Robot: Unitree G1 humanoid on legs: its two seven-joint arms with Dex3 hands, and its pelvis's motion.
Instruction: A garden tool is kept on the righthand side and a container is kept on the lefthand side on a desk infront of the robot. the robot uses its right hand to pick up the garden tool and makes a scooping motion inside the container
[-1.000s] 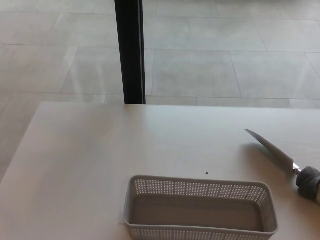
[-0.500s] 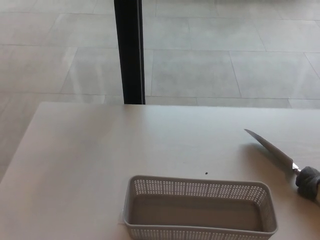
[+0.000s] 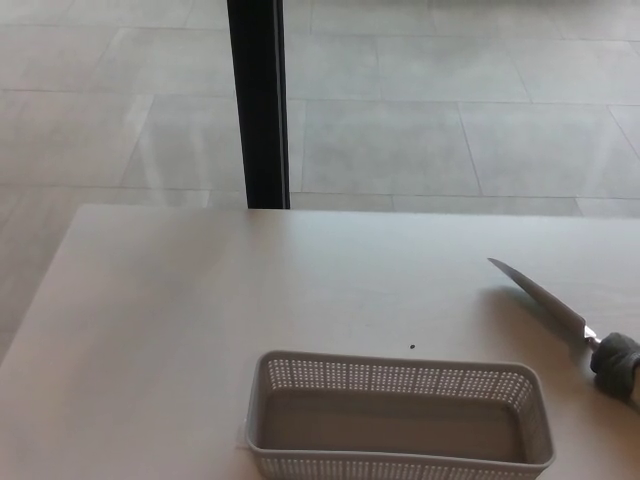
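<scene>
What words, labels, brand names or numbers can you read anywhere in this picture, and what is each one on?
None: no readable text shows in the head view.
Perforated grey basket: plain plastic walls, no label visible.
Garden tool: bare metal blade, no marking can be made out; its grey handle is cut off at the picture's edge.
White desk: blank apart from one small dark speck, which is not a character.
</scene>
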